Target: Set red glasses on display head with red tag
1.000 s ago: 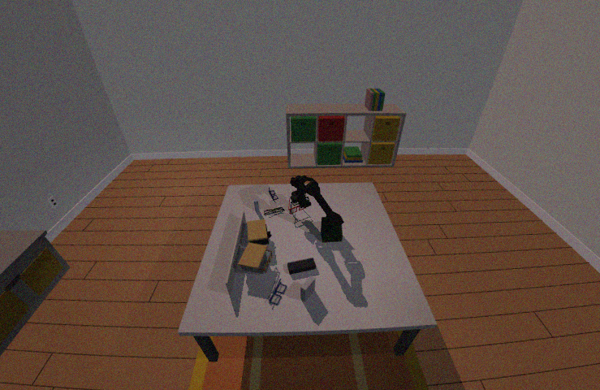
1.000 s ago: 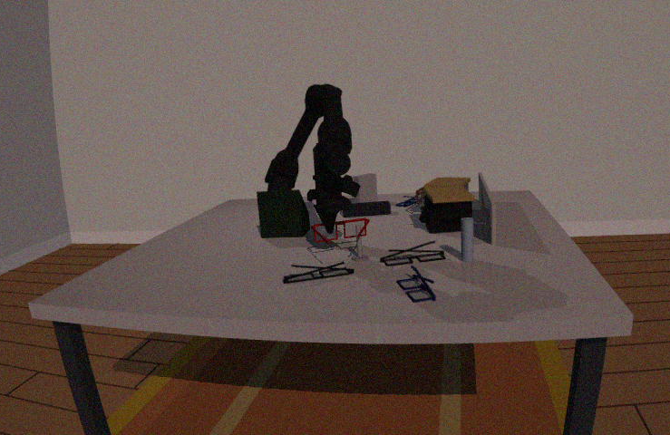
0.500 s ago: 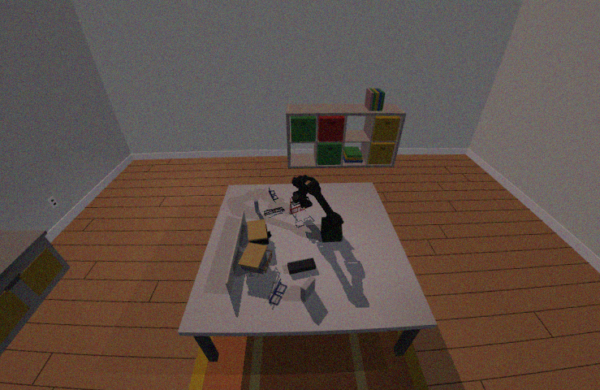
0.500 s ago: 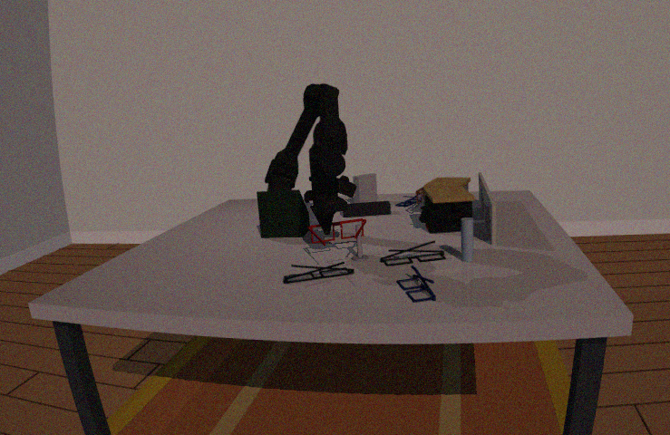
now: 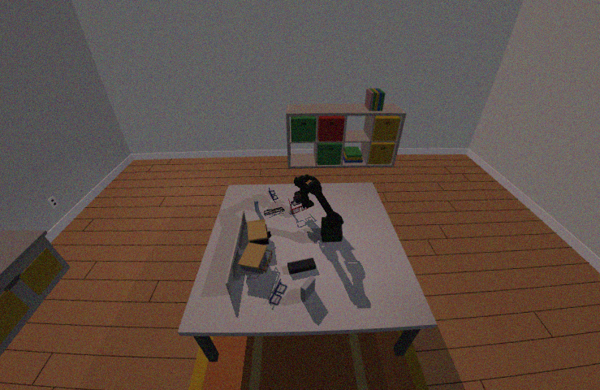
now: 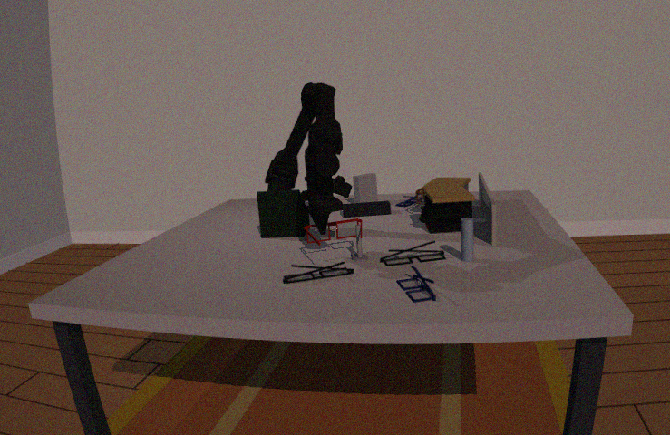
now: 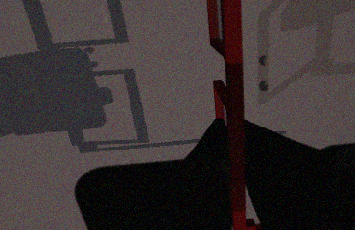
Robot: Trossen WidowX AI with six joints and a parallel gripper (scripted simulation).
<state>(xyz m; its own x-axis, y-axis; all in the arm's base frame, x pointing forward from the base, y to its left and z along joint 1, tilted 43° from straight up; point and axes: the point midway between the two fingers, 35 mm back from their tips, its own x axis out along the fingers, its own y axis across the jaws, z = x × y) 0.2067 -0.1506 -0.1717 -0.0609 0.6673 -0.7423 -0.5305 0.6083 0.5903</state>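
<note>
My gripper (image 6: 321, 231) (image 5: 296, 203) (image 7: 225, 126) points down, shut on the red glasses (image 6: 347, 229) (image 5: 297, 207) (image 7: 232, 72), gripping their frame near its left lens. The glasses hang upright a little above the table (image 6: 191, 286). Just below and in front of them stands a pale, thin-posted stand (image 6: 358, 247) (image 5: 301, 223) (image 7: 323, 45), which may be a display head. I cannot make out a red tag on it. A grey cylinder (image 6: 467, 238) stands further right. In the wrist view the glasses' shadow lies on the table to the left.
Two black glasses (image 6: 317, 273) (image 6: 412, 255) and blue glasses (image 6: 417, 289) (image 5: 277, 293) lie in front. Wooden-topped boxes (image 6: 445, 189) (image 5: 256, 230), a grey panel (image 6: 484, 210), a black box (image 6: 366, 208) (image 5: 301, 266) and a pale block (image 6: 364, 185) stand behind. The arm's base (image 6: 279, 212) is left.
</note>
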